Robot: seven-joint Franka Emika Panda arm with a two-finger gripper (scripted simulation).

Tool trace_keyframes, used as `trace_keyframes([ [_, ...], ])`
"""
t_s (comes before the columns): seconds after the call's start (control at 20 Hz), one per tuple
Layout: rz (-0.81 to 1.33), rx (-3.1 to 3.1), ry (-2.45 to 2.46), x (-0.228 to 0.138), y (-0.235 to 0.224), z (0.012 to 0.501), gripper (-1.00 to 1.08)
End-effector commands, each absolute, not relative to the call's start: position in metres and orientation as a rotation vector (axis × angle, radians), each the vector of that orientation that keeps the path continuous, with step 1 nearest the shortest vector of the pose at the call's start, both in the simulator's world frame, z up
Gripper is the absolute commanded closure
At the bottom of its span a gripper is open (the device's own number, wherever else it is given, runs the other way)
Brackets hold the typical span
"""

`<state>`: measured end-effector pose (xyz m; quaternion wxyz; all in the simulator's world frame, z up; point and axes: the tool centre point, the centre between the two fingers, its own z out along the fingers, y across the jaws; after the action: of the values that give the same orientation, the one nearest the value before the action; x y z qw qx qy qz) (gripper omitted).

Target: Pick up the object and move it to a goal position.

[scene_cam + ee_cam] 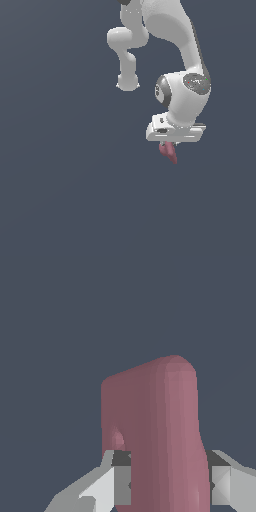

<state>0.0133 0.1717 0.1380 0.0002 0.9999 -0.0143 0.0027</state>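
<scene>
The white arm [186,60] reaches down from the top of the exterior view, its gripper [169,145] pointing downward against a plain dark grey-blue backdrop. The fingers [117,481] are closed onto the object [169,152] — a dull pinkish-red, lumpy piece — which sits pinched between them and hangs just below the white hand. In the wrist view the object [157,431] fills the gap between the two pads, touching both, and juts out well past the fingertips — rounded at its far end.
</scene>
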Motion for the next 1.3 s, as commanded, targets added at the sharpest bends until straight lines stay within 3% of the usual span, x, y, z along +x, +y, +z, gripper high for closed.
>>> trace_keyframes([
  [0.0,0.010,3.141,-0.044,0.013,0.174,0.162,1.08],
  [1.25,0.002,3.142,-0.040,0.019,0.205,0.419,1.08],
])
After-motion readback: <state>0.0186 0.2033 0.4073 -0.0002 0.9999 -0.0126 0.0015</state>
